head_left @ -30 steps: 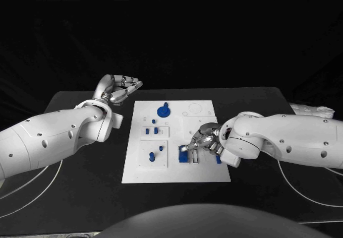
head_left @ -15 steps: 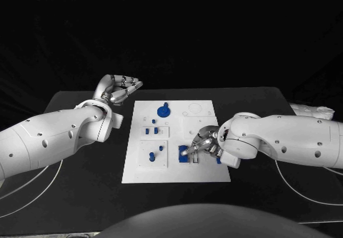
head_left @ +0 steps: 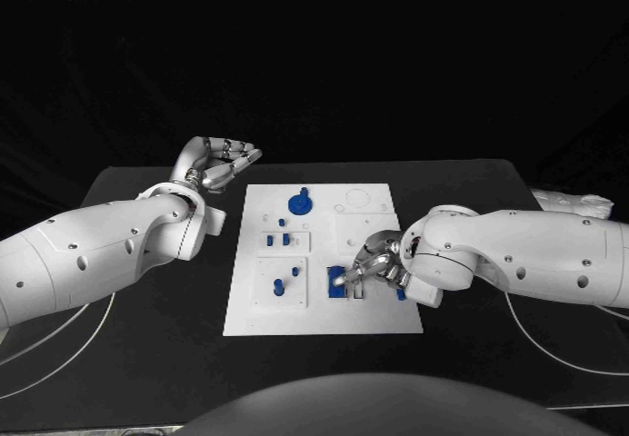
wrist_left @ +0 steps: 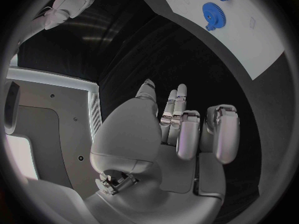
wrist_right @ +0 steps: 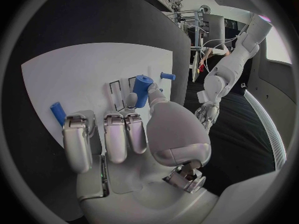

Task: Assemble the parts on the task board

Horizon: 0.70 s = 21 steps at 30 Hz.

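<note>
Since a second ago the right hand (head_left: 371, 264) has edged slightly toward the near side of the task board (head_left: 324, 322), closing on the blue block; the left arm has not changed.

Head view: the right hand sits low over the board's 4 o'clock quarter, fingers curled down beside the blue block (head_left: 335, 282), which stands by the slots there. Whether it pinches the part cannot be told from this angle. A small blue peg (head_left: 401, 292) stands at the board's right edge just beyond the hand. The blue gear (head_left: 300, 203) sits at the board's 11 o'clock corner, two short pegs (head_left: 276, 241) in the panel below it, and another part (head_left: 278, 288) at 8 o'clock. The left hand (head_left: 218, 163) is held off the board at 10 o'clock, fingers curled on nothing, judged parked to keep the work area free.

Left wrist view: the left hand (wrist_left: 177, 134) shows fingers folded toward the palm, empty, with the gear (wrist_left: 216, 11) far off on the board.

Right wrist view: the right hand (wrist_right: 134, 134) has its thumb reaching up against a blue cylinder (wrist_right: 141, 90) standing next to the slots (wrist_right: 118, 93); the other fingers are curled, holding nothing visible. The contact looks like steadying or nudging the part toward its seat.
</note>
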Motion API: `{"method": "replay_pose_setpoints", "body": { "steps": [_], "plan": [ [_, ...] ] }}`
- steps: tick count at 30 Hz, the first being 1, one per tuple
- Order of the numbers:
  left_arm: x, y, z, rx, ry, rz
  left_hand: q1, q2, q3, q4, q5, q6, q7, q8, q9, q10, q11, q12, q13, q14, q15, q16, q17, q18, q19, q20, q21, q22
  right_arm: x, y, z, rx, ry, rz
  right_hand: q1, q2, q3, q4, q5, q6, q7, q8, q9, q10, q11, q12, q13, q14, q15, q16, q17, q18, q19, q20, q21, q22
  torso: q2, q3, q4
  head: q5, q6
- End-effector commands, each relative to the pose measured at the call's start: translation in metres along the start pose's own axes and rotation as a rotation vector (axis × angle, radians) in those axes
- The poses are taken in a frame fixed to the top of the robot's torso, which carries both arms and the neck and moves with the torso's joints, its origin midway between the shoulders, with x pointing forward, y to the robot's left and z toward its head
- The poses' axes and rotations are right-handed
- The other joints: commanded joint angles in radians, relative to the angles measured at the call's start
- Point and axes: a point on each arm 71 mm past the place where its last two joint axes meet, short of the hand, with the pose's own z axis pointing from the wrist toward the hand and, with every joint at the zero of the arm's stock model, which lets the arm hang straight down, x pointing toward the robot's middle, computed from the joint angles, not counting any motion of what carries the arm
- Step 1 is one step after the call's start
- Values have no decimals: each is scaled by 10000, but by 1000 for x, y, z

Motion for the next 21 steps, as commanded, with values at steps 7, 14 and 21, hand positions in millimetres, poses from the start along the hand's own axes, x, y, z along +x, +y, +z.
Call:
{"method": "replay_pose_setpoints", "body": {
  "steps": [7,14,21],
  "plan": [
    [2,-2,0,85,153,-46,12,105,-58,-23,34,-50,12,69,14,-6,-20,19,11,846,48,-14,2154,-91,641,52,-44,2454,1,-3,2,189,60,-127,-9,215,33,56,22,11,-74,37,77,1046,-119,28,2634,1042,-67,41,2627,-65,1046,-53,45,2630,-3,-1,-3,-25,1],
    [2,-2,0,78,156,-47,29,126,-71,-22,49,-45,10,73,16,-4,-21,18,10,848,47,-11,2157,-90,636,52,-49,2452,1,-2,2,69,19,101,-146,248,-18,157,3,-17,-81,17,167,1046,-131,28,2634,1042,-82,41,2627,-65,1046,-71,45,2630,0,-4,3,-39,1],
    [2,-1,0,69,161,-50,29,126,-71,-22,49,-45,10,73,16,-4,-21,18,10,848,47,-11,2157,-90,636,52,-49,2452,0,-2,0,-197,-74,400,-216,257,-50,208,2,-19,-85,9,209,1046,-136,28,2634,1042,-85,41,2627,-65,1046,-77,45,2630,0,0,12,-24,1]
  ]
}}
